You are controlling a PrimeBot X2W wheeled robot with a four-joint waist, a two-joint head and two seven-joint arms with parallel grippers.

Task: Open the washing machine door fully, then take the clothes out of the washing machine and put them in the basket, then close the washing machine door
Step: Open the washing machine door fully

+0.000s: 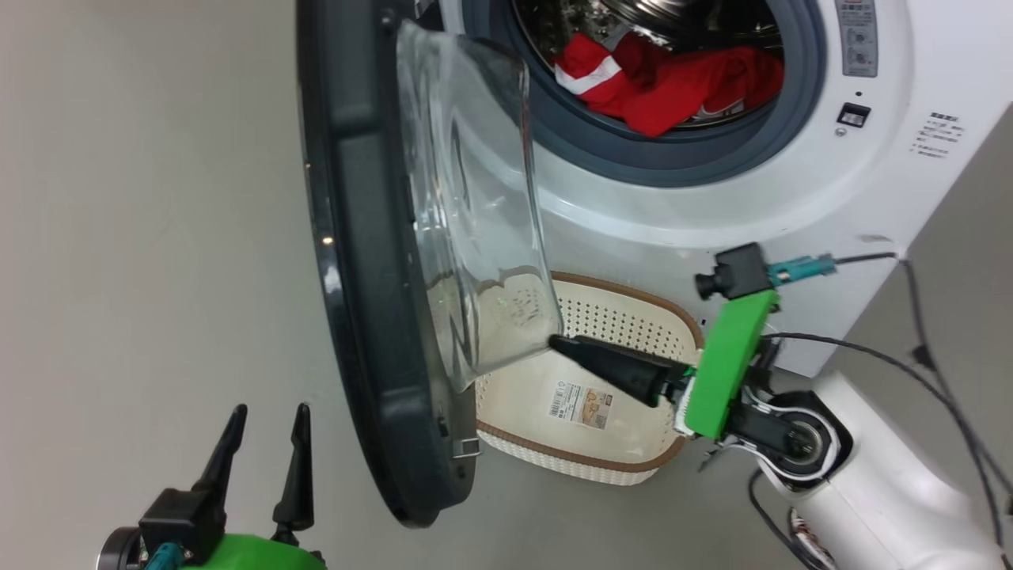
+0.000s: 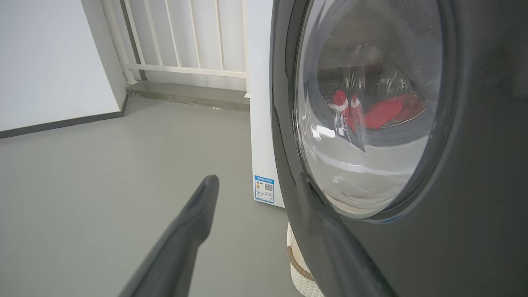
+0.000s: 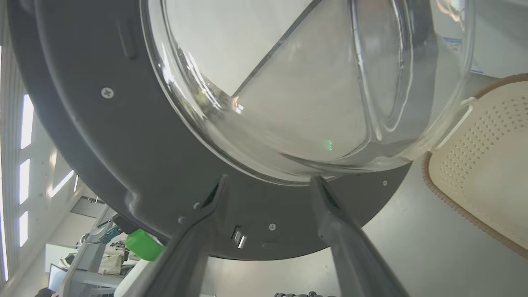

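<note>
Currently, the washing machine door (image 1: 356, 237) stands swung out from the washing machine (image 1: 791, 198), nearly edge-on to my head camera, with its clear glass porthole (image 1: 475, 198) bulging toward the drum opening. The clothes (image 1: 673, 87), a red garment with white stripe trim, lie inside the steel drum at the lower front, just behind the grey gasket (image 1: 633, 158). The basket (image 1: 633, 321) sits on the grey floor (image 1: 158, 237) directly in front of the machine below the opening, and a sticker (image 1: 582, 405) shows on its inside bottom. Its left end is seen through the porthole glass. The right claw (image 3: 270, 178) is spread wide and grips nothing. It reaches across above the basket toward the inner face of the door, and in the right wrist view its two fingertips sit at the lower edge of the porthole. I cannot tell whether they touch it. The left claw (image 1: 271, 408) is also spread wide and empty. It is on the outer side of the door, near the lower rim. In the left wrist view one finger overlaps the black rim and the other shows against bare floor. The same view shows the red garment through the glass and a small blue label (image 2: 264, 189) on the machine's lower front corner.
</note>
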